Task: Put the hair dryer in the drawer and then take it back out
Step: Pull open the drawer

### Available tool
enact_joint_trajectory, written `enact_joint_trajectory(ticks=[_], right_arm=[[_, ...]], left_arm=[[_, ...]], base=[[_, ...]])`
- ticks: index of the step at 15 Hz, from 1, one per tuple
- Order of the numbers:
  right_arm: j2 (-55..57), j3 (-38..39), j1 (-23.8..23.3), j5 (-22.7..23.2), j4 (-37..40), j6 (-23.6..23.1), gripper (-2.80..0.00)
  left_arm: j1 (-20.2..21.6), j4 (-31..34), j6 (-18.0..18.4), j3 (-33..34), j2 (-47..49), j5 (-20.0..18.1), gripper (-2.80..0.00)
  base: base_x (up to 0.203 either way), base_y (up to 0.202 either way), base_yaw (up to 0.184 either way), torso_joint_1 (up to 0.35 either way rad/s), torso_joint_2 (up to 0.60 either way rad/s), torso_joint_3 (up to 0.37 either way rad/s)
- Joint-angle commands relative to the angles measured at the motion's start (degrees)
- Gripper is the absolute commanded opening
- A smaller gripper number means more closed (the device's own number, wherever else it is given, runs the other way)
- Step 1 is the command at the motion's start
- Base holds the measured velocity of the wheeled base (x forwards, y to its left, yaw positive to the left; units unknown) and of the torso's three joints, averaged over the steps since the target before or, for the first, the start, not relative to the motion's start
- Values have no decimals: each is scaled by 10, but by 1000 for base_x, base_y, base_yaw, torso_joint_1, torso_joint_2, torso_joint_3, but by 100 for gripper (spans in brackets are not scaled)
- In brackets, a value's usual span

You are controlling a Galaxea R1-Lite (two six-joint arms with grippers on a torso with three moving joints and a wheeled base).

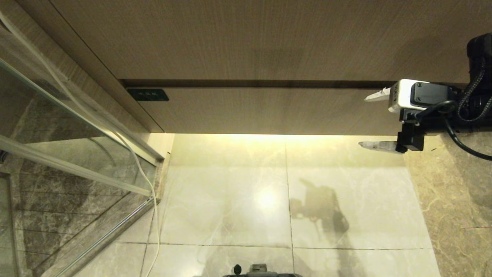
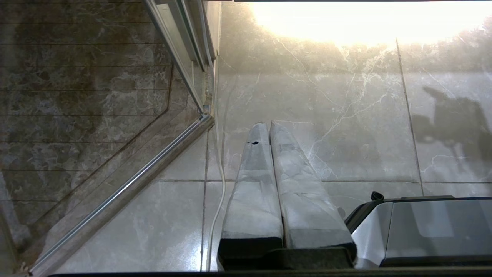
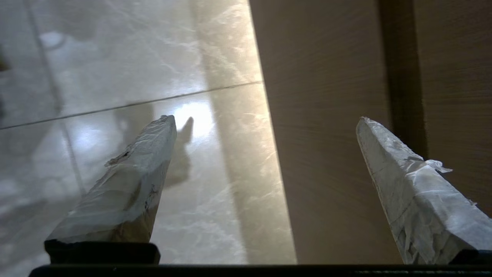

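1. The drawer (image 1: 269, 109) is shut, its flat wood-grain front flush beneath the taller plain wood panel (image 1: 261, 38), with a dark gap line running between the two.
2. A small dark label (image 1: 148, 94) sits at the drawer front's upper left corner.
3. No hair dryer shows in any view, so I cannot tell where it is.
4. The right tool (image 1: 367, 121) reaches in from the right edge of the head view, level with the drawer front's right end. Its two tape-wrapped fingers (image 3: 130, 181) stand wide apart with nothing between them.
5. From the right wrist, one finger lies over the glossy floor and the other over the wood front near the dark gap. Whether either touches the wood I cannot tell.
6. The left tool (image 2: 269, 127) hangs low over the floor, its wrapped fingers pressed together and holding nothing.
7. Below the cabinet, the pale marble floor tiles (image 1: 230, 200) glow under a warm strip of light and carry the arm's shadow.
8. On the left stands a glass shower door (image 1: 57, 127) with a metal frame, and a thin white cord (image 1: 153, 215) trails down beside it.
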Motion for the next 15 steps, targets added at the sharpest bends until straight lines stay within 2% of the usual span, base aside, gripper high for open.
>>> enact_joint_trajectory(ticks=[1,6,15], right_arm=[[33,3,-10,0,-28,-6,0],[69,-12,-10,0,-34,-6,0],[101,-4,-12,-3,-150,3,0]], left_arm=[[0,0,0,0,1,0,-280],[0,0,0,0,1,0,-280],[0,0,-1,0,1,0,-280]], base=[[0,0,0,0,0,0],[0,0,0,0,0,0],[0,0,0,0,0,0]])
